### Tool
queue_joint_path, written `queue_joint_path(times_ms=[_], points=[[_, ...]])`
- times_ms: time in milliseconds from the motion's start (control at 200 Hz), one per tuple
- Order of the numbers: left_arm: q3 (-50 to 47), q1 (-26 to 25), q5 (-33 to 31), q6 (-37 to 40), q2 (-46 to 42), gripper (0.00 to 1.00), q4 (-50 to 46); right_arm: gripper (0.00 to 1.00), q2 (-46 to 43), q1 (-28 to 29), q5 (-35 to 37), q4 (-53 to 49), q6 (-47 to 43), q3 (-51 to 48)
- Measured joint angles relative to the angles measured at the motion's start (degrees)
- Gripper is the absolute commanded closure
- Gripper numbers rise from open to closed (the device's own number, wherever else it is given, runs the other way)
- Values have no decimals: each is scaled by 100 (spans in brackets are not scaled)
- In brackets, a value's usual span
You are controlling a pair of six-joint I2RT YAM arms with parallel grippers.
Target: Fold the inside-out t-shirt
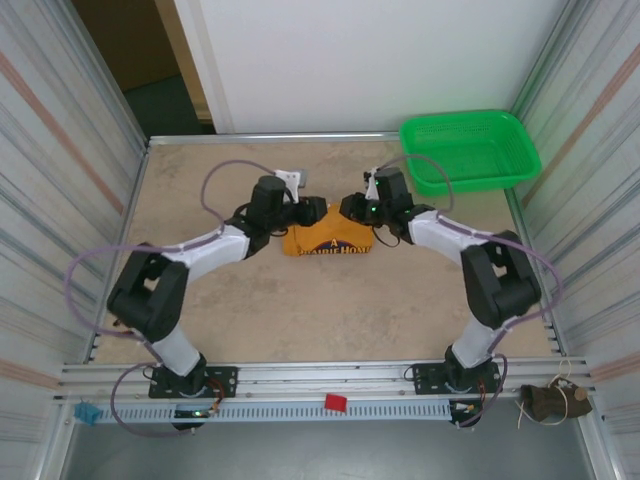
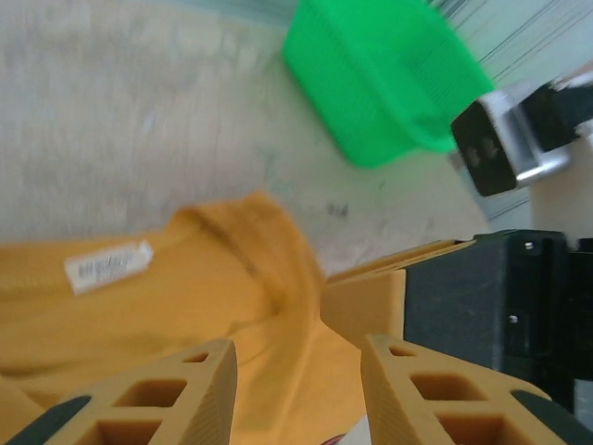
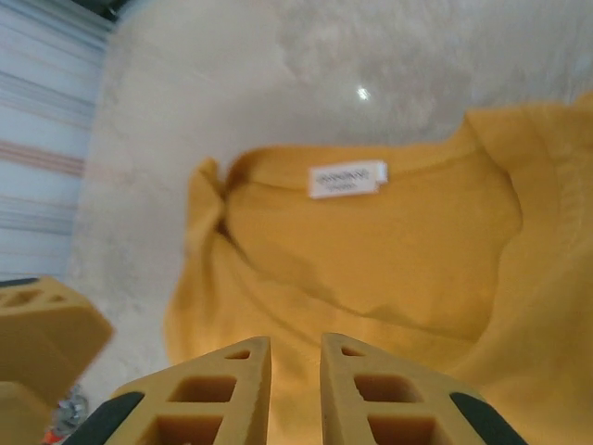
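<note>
Left gripper [image 2: 298, 350], jaws parted, and right gripper [image 3: 296, 345], jaws barely parted, both over far edge of inside-out t-shirt [image 1: 328, 243]; long axis left-right, arms equally near.

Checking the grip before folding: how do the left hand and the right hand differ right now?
The left hand has its jaws partly apart; the right hand has them nearly together, leaving a slit. The left hand is near the middle of the t-shirt's far edge, the right hand close beside it. Both have orange fingers and face the collar area.
</note>
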Motion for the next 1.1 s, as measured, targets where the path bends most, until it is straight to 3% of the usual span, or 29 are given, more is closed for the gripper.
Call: queue_joint_path(times_ms=[215, 411, 767, 1102], points=[[-380, 339, 278, -743, 1169, 64, 638, 80, 925, -249, -173, 752, 538, -442], [-428, 562, 339, -824, 1132, 64, 710, 56, 623, -376, -492, 774, 623, -494], [468, 1764, -125, 321, 1038, 64, -1438, 39, -2256, -748, -522, -448, 313, -448], [2920, 2745, -981, 1493, 1976, 63, -4033, 34, -4380, -957, 0, -1722, 234, -1196]])
